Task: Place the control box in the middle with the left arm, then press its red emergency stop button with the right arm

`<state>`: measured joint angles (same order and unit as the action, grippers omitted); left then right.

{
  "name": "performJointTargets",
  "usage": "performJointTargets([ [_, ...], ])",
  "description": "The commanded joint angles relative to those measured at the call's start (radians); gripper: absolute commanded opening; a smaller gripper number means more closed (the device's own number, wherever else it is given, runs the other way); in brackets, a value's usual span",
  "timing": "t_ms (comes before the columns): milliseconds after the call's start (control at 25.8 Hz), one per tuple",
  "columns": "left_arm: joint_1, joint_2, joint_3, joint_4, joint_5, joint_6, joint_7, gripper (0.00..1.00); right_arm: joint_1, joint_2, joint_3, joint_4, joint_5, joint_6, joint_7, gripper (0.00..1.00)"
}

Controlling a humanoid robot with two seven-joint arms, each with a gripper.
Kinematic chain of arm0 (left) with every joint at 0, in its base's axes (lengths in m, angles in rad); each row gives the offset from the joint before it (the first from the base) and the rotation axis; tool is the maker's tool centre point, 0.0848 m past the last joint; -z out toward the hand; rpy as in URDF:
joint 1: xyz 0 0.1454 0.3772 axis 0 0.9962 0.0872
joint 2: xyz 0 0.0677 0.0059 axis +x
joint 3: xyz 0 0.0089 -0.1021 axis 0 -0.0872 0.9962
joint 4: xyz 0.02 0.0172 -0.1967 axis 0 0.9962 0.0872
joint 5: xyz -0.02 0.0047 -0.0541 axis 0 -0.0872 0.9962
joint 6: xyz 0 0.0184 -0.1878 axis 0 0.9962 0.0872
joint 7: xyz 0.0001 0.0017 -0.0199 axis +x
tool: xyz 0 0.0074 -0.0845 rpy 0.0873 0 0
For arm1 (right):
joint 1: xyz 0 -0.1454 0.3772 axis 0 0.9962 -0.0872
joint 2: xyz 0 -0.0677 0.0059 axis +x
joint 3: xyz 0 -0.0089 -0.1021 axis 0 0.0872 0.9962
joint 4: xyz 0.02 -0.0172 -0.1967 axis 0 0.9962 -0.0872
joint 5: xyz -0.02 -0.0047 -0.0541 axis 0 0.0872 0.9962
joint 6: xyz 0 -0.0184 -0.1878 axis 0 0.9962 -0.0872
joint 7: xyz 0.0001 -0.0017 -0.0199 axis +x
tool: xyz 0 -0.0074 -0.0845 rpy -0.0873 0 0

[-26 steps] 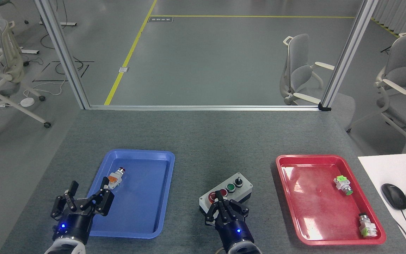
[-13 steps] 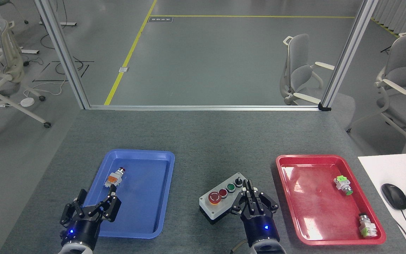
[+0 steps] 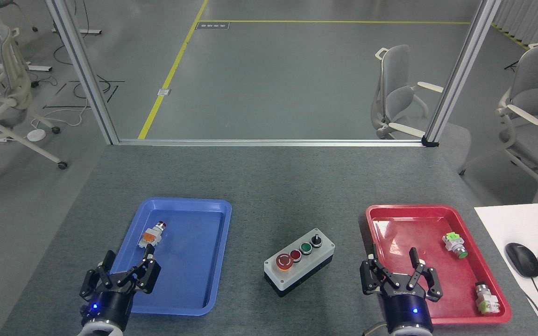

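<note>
Showing white arrows: red emergency stop button [image 3: 283,262].

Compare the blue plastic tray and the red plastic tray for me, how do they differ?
The blue plastic tray holds one loose push-button part with an orange body; the red plastic tray holds two with green bodies. Blue lies left of the grey control box, red right. Both are shallow rounded rectangles on the grey table.
</note>
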<state>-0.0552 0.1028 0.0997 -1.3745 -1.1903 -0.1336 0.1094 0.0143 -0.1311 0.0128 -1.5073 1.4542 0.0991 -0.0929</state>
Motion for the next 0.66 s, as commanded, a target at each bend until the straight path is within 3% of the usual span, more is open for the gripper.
performJointTargets([
  [0, 0.000, 0.000, 0.000, 0.000, 0.000, 0.000, -0.001, 0.99, 0.013, -0.039, -0.040, -0.036, 0.000, -0.002, 0.008, 0.98],
  [620, 0.000, 0.000, 0.000, 0.000, 0.000, 0.000, -0.001, 0.99, 0.033, -0.030, -0.048, -0.060, 0.000, -0.010, 0.002, 0.98],
])
